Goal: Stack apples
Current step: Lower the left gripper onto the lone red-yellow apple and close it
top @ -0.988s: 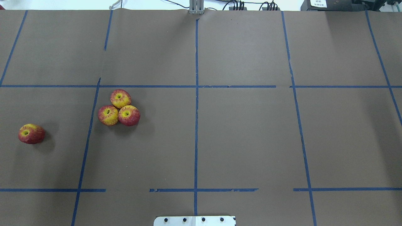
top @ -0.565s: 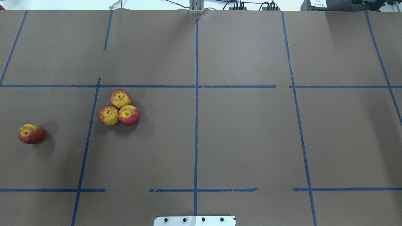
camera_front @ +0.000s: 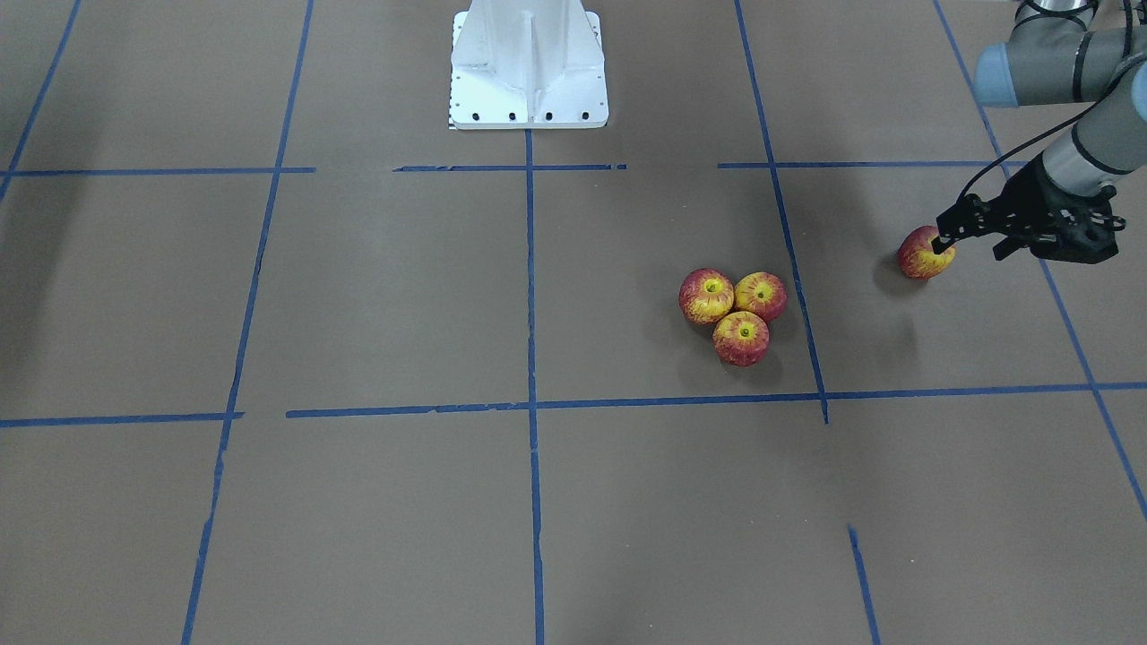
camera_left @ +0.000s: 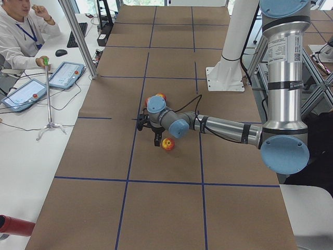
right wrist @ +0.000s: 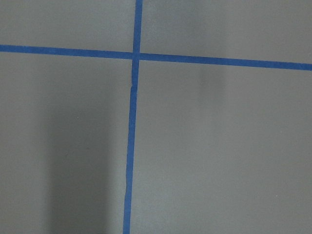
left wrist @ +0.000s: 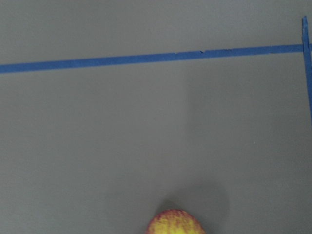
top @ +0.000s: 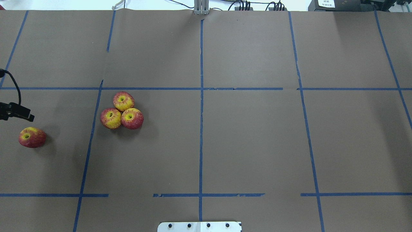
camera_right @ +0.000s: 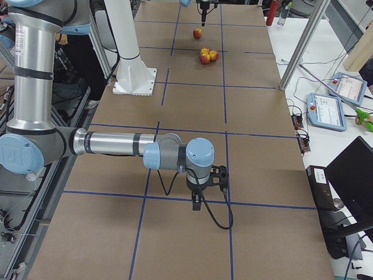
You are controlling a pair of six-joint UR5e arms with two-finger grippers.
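three round, streaked apples (top: 128, 116) are clustered on the brown paper surface (top: 251, 135); the left pincer (camera_front: 941, 240) and right pincer (camera_right: 197, 204) are fully open.

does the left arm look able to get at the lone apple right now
Probably yes: the left end effector hangs close beside the lone apple, which lies by itself on bare brown paper with nothing between them.

Four small round apples, red with yellow streaks, rest on the table. In the overhead view three touch in a tight triangle, yellow-green dimples up: the 12 o'clock apple (top: 123, 101), the 8 o'clock apple (top: 110, 118) and the 4 o'clock apple (top: 132, 118). The lone apple (top: 32, 137) lies well apart at 8 o'clock from them, its dimple tilted toward 9 o'clock.
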